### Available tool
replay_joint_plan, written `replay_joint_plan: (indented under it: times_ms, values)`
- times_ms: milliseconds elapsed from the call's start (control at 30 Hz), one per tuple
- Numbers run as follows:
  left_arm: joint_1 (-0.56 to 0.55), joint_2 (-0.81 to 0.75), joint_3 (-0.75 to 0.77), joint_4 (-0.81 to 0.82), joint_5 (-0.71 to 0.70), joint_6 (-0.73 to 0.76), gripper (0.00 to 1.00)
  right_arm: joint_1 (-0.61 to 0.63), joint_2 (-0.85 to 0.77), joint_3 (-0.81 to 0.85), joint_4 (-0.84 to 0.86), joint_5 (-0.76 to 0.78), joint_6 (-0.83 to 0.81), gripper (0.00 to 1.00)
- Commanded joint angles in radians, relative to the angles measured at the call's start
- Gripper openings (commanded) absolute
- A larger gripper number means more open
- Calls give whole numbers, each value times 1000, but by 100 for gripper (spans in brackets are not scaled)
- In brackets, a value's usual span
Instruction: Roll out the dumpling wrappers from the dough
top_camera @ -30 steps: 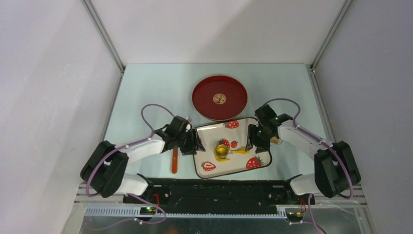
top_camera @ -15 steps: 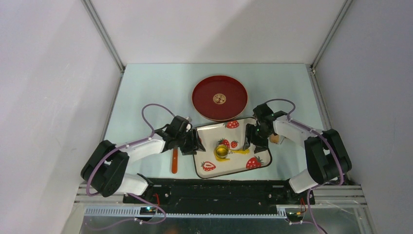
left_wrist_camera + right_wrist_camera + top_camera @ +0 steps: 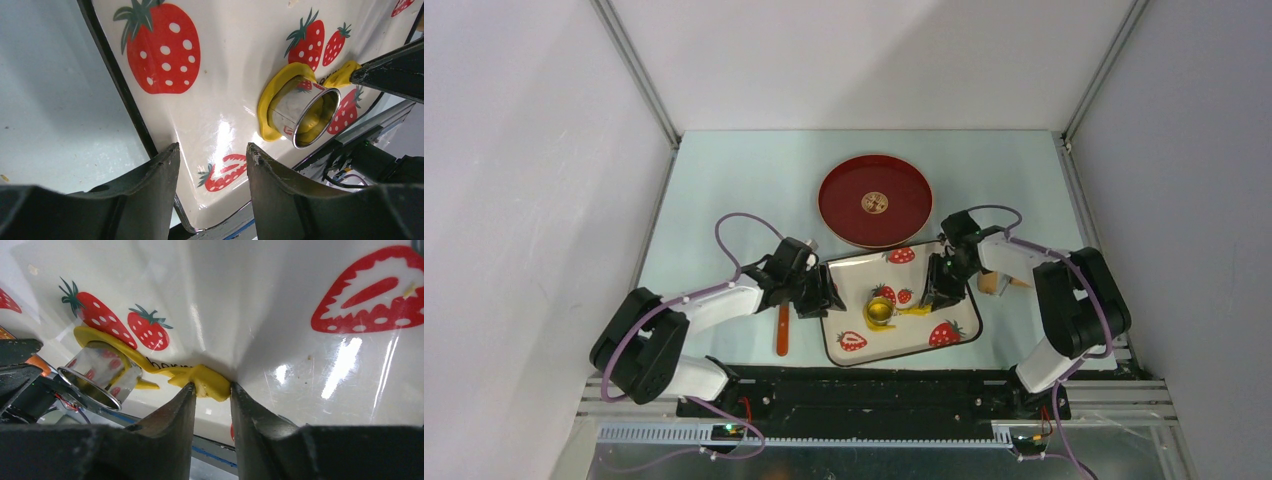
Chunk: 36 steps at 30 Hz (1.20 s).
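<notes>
White walls close in a pale desk (image 3: 724, 200), where a strawberry-print tray (image 3: 902, 343) sits between the two arms, with a red plate (image 3: 829, 200) just beyond its far edge. The dough (image 3: 207, 385) lies flattened near the middle of the tray. A metal ring cutter (image 3: 878, 312) stands on its broad left part, and a thin tail runs rightward from there, so its long axis lies left to right. That tail ends between the right fingers (image 3: 175, 430), which are closed to a narrow gap and appear to pinch its tip. The right arm is much the nearer, and any peel would likely pull rightward, away from the cutter. The left fingers (image 3: 150, 190) stand apart astride the tray's left rim and hold nothing that I can see. From above the dough is a yellow patch with a thin tail. The right wrist view shows the pinch, and the left wrist view shows yellow inside the ring.
</notes>
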Motion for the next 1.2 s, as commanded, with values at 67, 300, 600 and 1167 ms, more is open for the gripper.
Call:
replay_joint_plan:
  times_ms: [67, 300, 600, 1167]
  values:
    - [-3, 12, 21, -24, -13, 37, 58, 13, 1, 23, 68, -47, 37, 28]
    - [-3, 3, 20, -25, -10, 41, 58, 16, 8, 105, 54, -55, 42, 16]
    - [-3, -135, 21, -24, -39, 71, 59, 41, 73, 269, -11, -36, 35, 14]
    - [6, -553, -19, -37, -192, 60, 64, 266, 209, 641, -139, -2, 79, 14]
